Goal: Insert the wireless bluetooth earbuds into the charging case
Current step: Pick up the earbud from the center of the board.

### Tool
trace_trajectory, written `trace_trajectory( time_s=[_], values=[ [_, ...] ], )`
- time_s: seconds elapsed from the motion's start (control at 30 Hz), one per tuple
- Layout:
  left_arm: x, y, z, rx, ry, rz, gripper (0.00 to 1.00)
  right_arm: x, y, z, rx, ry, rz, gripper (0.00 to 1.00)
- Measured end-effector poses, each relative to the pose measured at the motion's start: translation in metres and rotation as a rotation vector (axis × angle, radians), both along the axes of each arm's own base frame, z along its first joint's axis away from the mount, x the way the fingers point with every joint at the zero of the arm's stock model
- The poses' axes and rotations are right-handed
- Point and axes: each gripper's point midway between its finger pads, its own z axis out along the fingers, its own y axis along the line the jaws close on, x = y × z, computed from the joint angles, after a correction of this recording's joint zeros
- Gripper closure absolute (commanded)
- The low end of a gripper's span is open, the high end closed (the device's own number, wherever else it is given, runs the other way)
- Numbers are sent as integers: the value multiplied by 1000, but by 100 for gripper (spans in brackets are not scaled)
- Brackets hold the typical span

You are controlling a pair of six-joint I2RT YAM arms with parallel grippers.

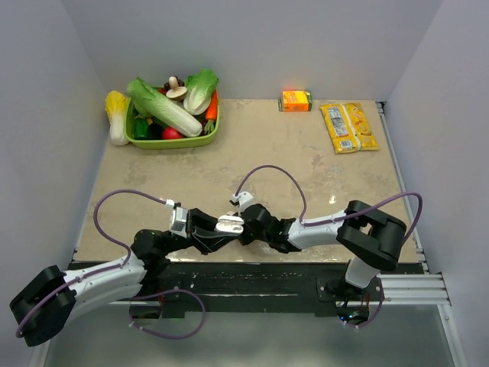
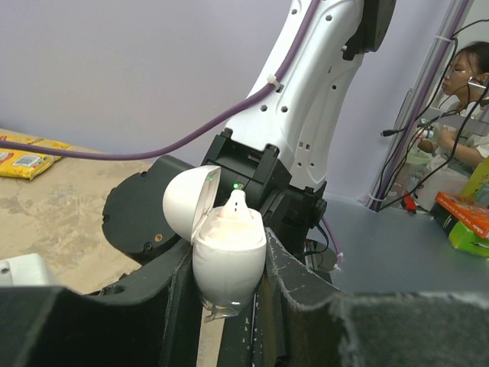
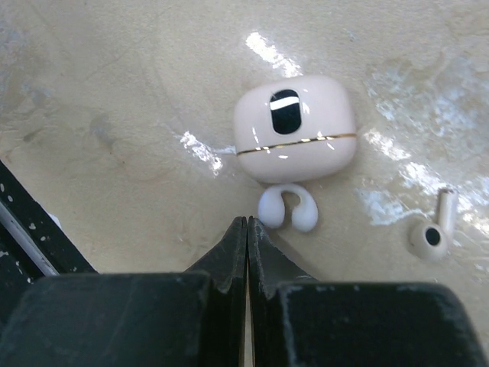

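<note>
My left gripper (image 2: 229, 306) grips the open charging case (image 2: 229, 264), one earbud (image 2: 237, 208) in it; my right gripper (image 3: 246, 229) is closed empty, and the second earbud (image 3: 432, 233) lies on the counter (image 3: 114, 115).

I'm counting two charging cases: one glossy white oval plastic case (image 2: 229, 260) standing open, and one pale pink rounded case with a black window (image 3: 321, 122) lying on the beige tabletop (image 3: 114, 92). Three earbuds are showing: one white stemmed earbud (image 2: 237, 205) poking from the oval case, a second stemmed earbud (image 3: 432, 229) lying loose, and one white horseshoe-shaped clip piece (image 3: 288, 210). Further back, one small orange box (image 1: 296, 100), one yellow printed packet (image 1: 348, 127) and one green basket (image 1: 176, 144) of vegetables (image 1: 164, 107) are sitting.
</note>
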Motion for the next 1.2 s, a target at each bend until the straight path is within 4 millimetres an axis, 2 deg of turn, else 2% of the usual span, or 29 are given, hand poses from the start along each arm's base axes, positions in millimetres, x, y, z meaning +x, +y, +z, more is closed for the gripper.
trace_trajectory(
  time_s=[0.4,0.43,0.47,0.57,0.63,0.73,0.87,0.97,1.2],
  values=[
    [-2,-1,1,-2,-2,-6,100,4,-46,8,-35,-29,-90,100],
    [-2,-1,1,-3,-2,-7,100,5,-48,10,-31,-33,-94,96],
    [-2,-1,0,-3,-2,-8,100,6,-50,13,-24,-40,-96,85],
    [-2,-1,0,-3,-3,-8,100,6,-46,27,15,-57,-78,71],
    [-2,-1,1,-5,-4,-9,100,5,-42,35,38,-70,-60,68],
    [-3,-2,2,-8,-6,-12,100,3,-35,38,45,-68,-33,69],
    [-4,-2,2,-10,-8,-15,100,4,-20,34,40,-54,7,79],
    [-5,-2,2,-10,-8,-17,100,0,-10,26,34,-30,43,84],
    [-5,-2,2,-11,-7,-17,100,-4,1,8,5,9,77,89]
  ],
)
